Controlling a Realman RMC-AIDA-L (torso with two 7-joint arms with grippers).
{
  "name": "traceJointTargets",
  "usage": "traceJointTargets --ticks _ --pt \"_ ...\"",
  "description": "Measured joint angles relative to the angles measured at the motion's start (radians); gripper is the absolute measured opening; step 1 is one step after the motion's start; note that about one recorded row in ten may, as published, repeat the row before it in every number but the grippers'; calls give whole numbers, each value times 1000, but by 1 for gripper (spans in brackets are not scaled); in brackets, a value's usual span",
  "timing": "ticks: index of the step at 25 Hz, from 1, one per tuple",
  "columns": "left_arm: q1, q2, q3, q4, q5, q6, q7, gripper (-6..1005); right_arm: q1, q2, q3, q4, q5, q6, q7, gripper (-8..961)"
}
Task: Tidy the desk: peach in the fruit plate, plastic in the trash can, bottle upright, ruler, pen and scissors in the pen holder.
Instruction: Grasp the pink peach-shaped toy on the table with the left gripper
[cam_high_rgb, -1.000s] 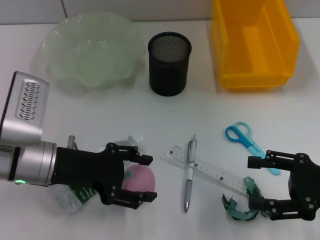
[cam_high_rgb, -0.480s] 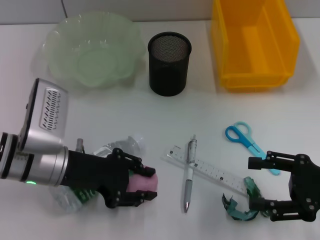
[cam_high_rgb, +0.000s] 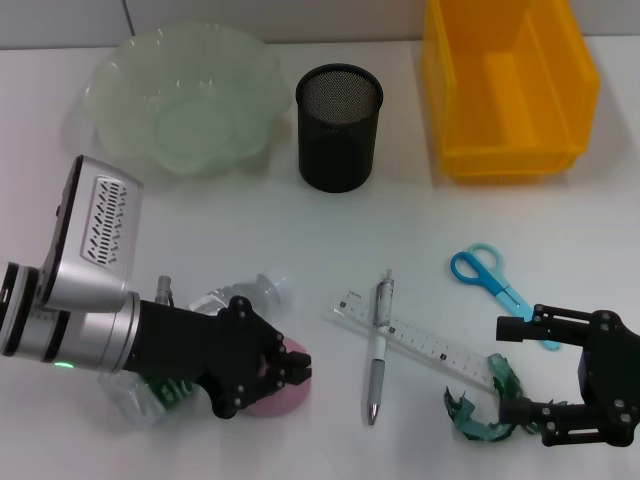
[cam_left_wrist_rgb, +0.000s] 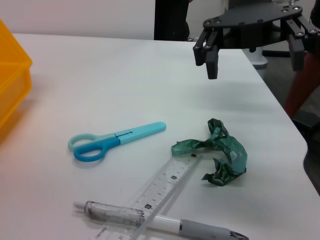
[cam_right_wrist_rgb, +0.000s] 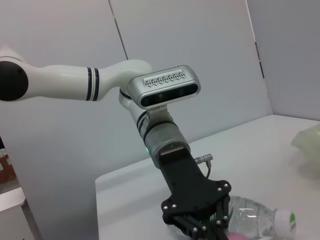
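The peach (cam_high_rgb: 282, 392) sits at the near left of the desk, a soft pink ball now mostly covered by the left gripper (cam_high_rgb: 283, 372). A second ago those black fingers stood wide on either side of it; since then they have drawn in and tilted down, and now they pinch the fruit snugly, with only its lower edge peeking out. That looks to me like the grasp being made, so the carry to the fruit plate (cam_high_rgb: 180, 100) can follow; the peach is not yet lifted off the desk.

Just behind the gripper lies the bottle (cam_high_rgb: 235, 297), clear crinkly plastic with a white cap, on its side and touching the arm's black housing. To the right, the pen (cam_high_rgb: 378, 345), grey-gripped and transparent, lies across the clear ruler (cam_high_rgb: 430, 345). Beyond them are the scissors (cam_high_rgb: 490, 280), with blue looped handles, lying flat.

The right gripper (cam_high_rgb: 530, 380) hangs spread wide high above the desk, clear of the plastic (cam_high_rgb: 480, 415), a crumpled scrap of dark green foil, and has not budged in the meantime.

At the back stand the pale green, wavy-rimmed fruit plate, the black mesh pen holder (cam_high_rgb: 339, 128) and the yellow bin (cam_high_rgb: 508, 85), presumably the trash can.
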Motion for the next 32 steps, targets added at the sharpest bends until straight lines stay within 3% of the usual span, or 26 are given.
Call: traceJointTargets --ticks 5,15,23,32 --pt "4 0 2 11 -1 13 24 21 0 0 0 0 0 -2 4 819" --pt "39 2 5 78 -51 36 31 16 -1 0 0 0 0 -3 5 818" --pt "64 3 27 158 -3 17 39 407 -1 -1 0 0 0 -3 7 818" --pt "67 2 59 161 42 -26 42 500 -1 -2 -1 0 0 -3 8 818"
